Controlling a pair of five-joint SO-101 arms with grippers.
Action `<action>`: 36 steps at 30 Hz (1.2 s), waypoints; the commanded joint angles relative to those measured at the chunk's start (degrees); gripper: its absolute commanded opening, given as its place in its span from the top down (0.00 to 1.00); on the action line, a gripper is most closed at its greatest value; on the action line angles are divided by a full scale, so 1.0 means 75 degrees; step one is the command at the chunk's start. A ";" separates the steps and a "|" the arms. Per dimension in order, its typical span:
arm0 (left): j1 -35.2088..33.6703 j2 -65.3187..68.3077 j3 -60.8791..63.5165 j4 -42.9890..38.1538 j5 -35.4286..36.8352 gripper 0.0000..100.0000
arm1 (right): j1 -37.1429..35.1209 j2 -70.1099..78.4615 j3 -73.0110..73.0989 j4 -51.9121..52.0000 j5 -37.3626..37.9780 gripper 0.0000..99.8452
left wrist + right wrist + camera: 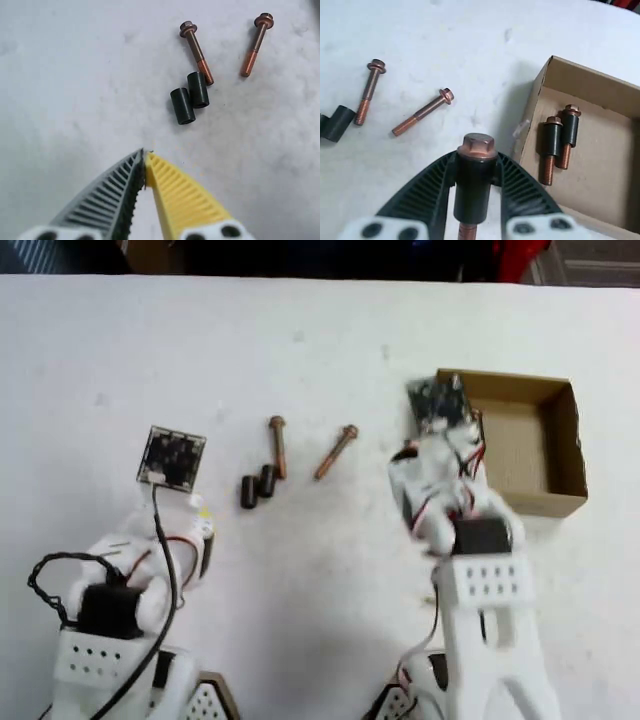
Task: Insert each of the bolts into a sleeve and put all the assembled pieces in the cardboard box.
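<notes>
1. Right wrist view: the right gripper (476, 159) clamped a sleeved bolt (476, 182) just beside the cardboard box (534, 107).
2. Inside the box we counted two assembled pieces (551, 145) (568, 131).
3. The left gripper (145, 156) was pinched shut, empty; beyond it two sleeves (182, 106) (198, 90) and two bolts (196, 50) (256, 45) lay loose, so we judged two assemblies were left to make.

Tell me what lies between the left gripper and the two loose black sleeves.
Nothing: in the left wrist view, bare white table runs from the left gripper to the sleeves.
</notes>
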 commanded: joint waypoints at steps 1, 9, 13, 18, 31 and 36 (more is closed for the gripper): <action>-0.0053 -0.0041 0.0082 -0.0363 -0.0035 0.98 | 0.0440 0.0885 -0.1207 -0.0006 0.0082 0.98; -0.0064 -0.0076 0.0141 -0.0328 -0.0047 0.98 | 0.1401 0.2690 -0.2825 -0.0006 0.0574 0.98; -0.0404 -0.0076 0.0152 -0.0363 -0.0047 0.98 | 0.1623 0.3640 -0.3587 -0.0006 0.1043 0.98; -0.0862 -0.0076 0.0164 -0.0352 -0.0047 0.98 | 0.1846 0.4905 -0.4513 -0.0006 0.1055 0.98; -0.0850 -0.0076 0.0328 -0.0387 -0.0047 0.98 | 0.1870 0.7883 -0.6728 0.0006 0.1090 0.98; -0.0838 -0.0076 0.0328 -0.0457 -0.0047 0.98 | 0.1846 0.8223 -0.7056 0.0006 0.1055 0.98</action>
